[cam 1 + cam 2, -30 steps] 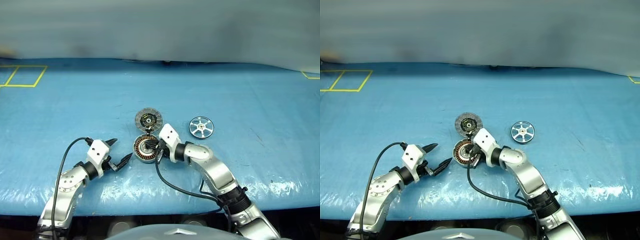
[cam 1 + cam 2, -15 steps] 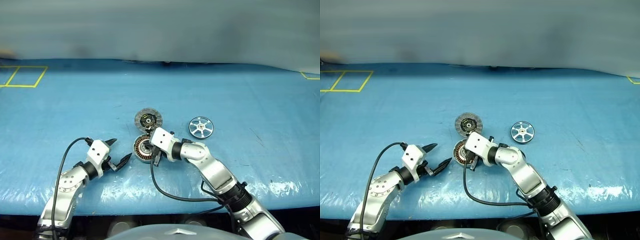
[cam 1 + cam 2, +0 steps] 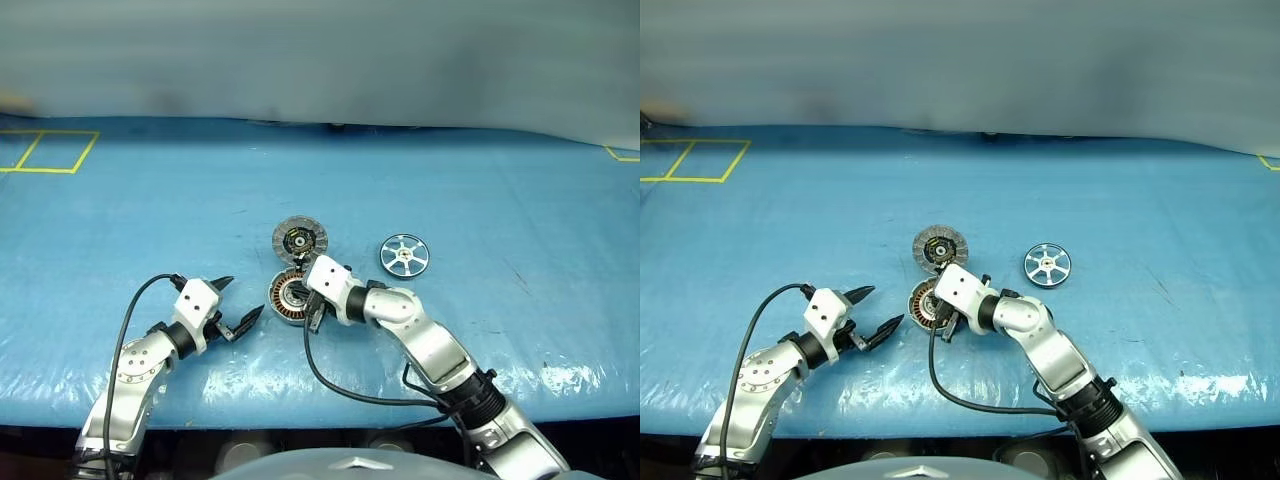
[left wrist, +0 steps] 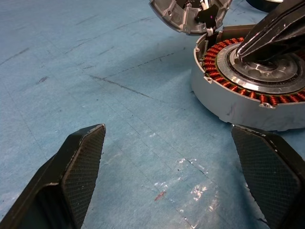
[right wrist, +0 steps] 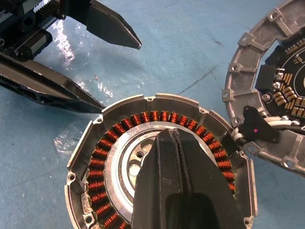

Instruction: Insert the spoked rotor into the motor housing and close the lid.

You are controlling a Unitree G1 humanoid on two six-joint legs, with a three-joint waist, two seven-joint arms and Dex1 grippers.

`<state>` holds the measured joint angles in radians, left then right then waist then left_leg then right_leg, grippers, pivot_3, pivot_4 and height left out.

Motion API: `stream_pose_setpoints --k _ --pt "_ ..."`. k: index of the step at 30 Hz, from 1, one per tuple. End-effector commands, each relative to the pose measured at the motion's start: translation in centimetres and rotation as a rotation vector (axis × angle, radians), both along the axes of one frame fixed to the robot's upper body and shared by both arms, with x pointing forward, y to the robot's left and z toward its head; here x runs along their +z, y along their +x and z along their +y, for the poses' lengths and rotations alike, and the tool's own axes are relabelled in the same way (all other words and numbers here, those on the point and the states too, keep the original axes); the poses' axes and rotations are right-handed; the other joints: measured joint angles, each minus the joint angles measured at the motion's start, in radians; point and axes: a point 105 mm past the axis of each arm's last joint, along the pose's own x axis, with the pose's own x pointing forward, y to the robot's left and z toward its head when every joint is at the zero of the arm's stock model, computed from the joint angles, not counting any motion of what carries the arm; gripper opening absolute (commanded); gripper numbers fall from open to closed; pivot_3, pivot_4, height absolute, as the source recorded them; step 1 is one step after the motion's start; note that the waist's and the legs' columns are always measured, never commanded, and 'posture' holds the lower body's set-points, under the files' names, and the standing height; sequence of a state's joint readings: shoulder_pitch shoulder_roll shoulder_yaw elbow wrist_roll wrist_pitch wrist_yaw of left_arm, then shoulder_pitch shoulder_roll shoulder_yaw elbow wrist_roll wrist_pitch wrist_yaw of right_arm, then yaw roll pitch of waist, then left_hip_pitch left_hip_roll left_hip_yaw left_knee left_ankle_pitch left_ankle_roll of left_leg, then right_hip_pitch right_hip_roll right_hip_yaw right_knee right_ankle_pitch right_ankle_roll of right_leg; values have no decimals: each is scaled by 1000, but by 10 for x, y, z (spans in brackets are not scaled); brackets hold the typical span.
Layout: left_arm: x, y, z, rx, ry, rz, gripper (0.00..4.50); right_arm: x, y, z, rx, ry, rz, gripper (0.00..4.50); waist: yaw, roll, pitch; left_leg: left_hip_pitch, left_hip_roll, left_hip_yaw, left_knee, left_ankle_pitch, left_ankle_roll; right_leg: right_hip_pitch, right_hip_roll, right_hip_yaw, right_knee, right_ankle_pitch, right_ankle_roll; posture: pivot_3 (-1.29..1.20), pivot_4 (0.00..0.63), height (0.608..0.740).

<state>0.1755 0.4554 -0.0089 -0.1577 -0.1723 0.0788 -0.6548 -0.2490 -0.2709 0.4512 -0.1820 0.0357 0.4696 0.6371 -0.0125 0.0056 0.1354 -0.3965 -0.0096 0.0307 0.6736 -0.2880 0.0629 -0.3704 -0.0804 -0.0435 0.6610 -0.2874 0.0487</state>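
1. Motor housing (image 3: 290,298): one, with a ring of copper windings.
2. Lid (image 3: 299,239): one, joined to the housing at its far side.
3. Spoked rotor (image 3: 402,254): one; six spokes counted.
4. Grippers: two, the left gripper (image 3: 238,304) and the right gripper (image 5: 178,157), two black fingers each.
5. Table (image 3: 520,200): one, blue-covered.
6. Yellow tape outline (image 3: 45,152) at the table's far left corner: one.

Evenly and brightly lit from overhead, soft shadows only. White glare patches on the wrinkled blue table cover (image 3: 560,375) along the near edge, from 7 to 5 o'clock. Far background hazy and grey. Wrist close-ups sharp, copper windings crisp.
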Motion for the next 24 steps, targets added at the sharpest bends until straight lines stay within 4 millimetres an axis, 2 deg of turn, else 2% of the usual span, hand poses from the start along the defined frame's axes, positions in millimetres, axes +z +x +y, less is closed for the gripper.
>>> stream_pose_setpoints --k 1,11,24 --pt "6 2 2 1 4 -31 4500 11 -2 1 7 71 20 22 -1 0 0 -1 0 0 0 0 0 -1 0 0 0 0 0 0 150 740" --pt "4 2 -1 1 -8 -25 4500 18 -3 1 23 73 2 22 -2 0 0 -3 0 0 0 0 0 -3 0 0 0 0 0 0 150 740" --pt "4 1 2 15 -4 -25 4500 -7 -5 0 28 -13 58 22 -7 0 0 -3 0 0 0 0 0 -3 0 0 0 0 0 0 150 740"
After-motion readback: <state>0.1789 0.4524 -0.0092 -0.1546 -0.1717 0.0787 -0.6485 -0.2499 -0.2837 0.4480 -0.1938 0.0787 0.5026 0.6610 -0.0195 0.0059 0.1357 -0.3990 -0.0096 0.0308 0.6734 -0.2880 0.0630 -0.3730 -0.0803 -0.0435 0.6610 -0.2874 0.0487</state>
